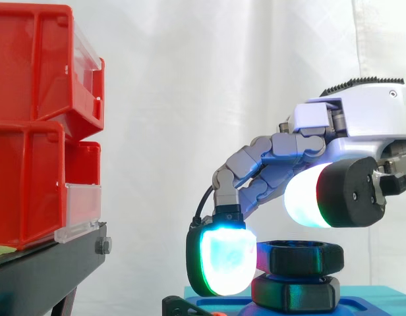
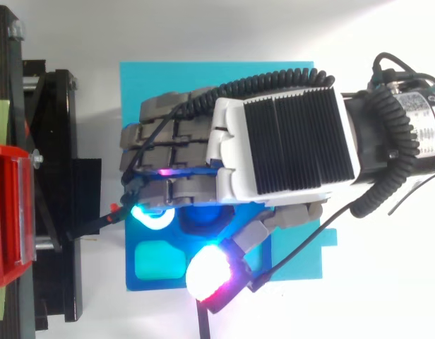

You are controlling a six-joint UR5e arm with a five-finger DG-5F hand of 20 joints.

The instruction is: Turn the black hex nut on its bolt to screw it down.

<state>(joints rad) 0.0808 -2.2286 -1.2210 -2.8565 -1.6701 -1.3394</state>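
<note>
Bins (image 1: 31, 125), red, stack on a black stand (image 1: 45, 270) at left. The hand (image 1: 361, 122) arches over the blue base (image 1: 361, 306), fingers curled down, one cyan pad (image 1: 223, 260) to the left of the black hex nut (image 1: 298, 257) standing there; the thumb (image 1: 308, 195) hovers just above, apart.

Red plastic bins (image 1: 31, 66): 2. Black hexagonal pieces (image 1: 302, 257): 2. Blue moulded base (image 2: 155, 284): 1. Cyan flat sheet (image 2: 203, 76): 1. Black stand (image 1: 45, 273): 1.

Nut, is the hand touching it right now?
Not touching. The side view shows the hand's curled finger with its glowing fingertip pad close to the left edge of the nut, but the top view shows a gap between them.
</note>
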